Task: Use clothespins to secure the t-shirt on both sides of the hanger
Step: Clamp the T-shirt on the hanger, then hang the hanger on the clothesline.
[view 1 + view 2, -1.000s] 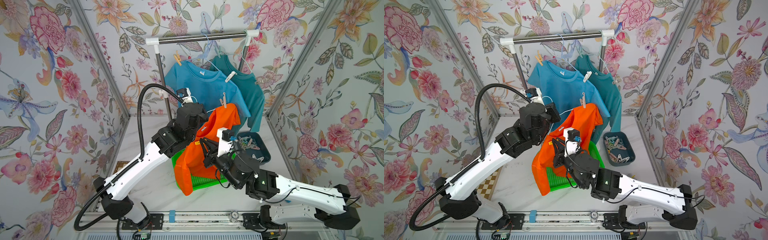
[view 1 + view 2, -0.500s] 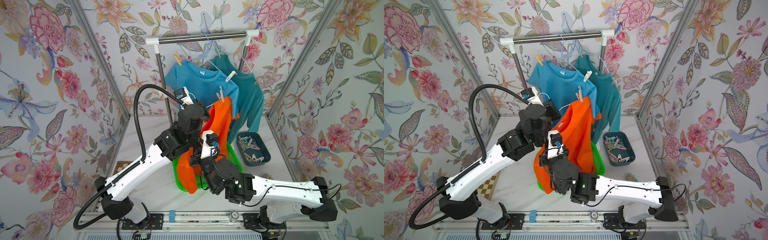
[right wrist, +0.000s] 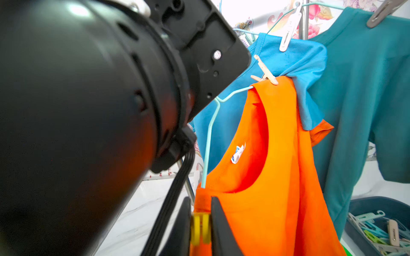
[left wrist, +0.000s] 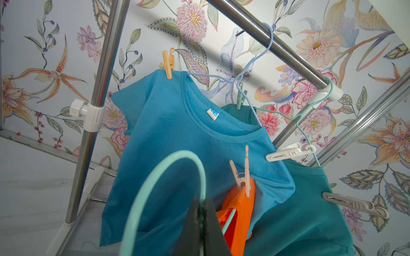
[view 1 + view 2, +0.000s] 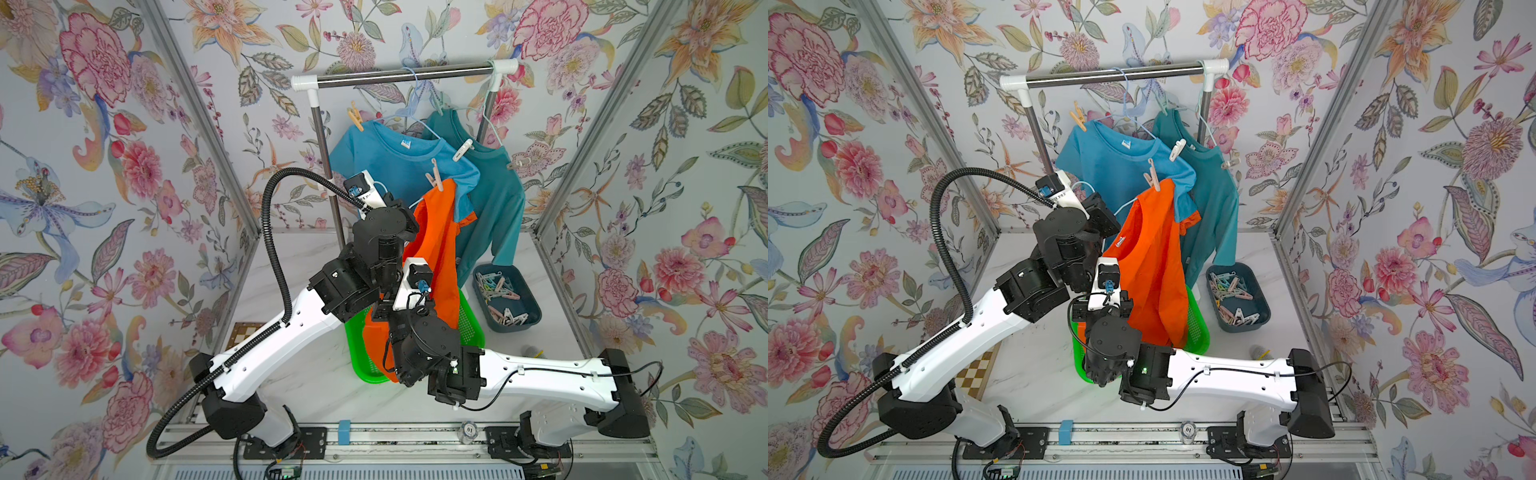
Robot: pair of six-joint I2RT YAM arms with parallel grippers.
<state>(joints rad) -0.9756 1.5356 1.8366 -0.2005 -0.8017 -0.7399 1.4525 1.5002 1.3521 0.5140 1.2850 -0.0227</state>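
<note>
- Left gripper (image 4: pixel 200 201): pressed together on the hook of the mint hanger (image 4: pixel 178 153), holding it up off the table (image 5: pixel 324 386).
- Orange t-shirt (image 3: pixel 277 177): draped on that hanger, hanging above the green basket (image 5: pixel 471 328) mid-table. Far shoulder already clipped with a pink clothespin (image 4: pixel 243 177).
- Right gripper (image 3: pixel 200 206): pinching a yellow clothespin (image 3: pixel 200 228) at the near shoulder, against the cloth. Cannot tell whether it bites over the wire.
- Spare clothespins (image 5: pixel 496 286): in the blue bin (image 5: pixel 534 307) near the table's right edge.
- Handling, as a judgement: light, stiff, smooth plastic, likely to twist or pop free, so best squeezed at the tail ends. Soft, limp fabric, apt to slide along thin wire.
</note>
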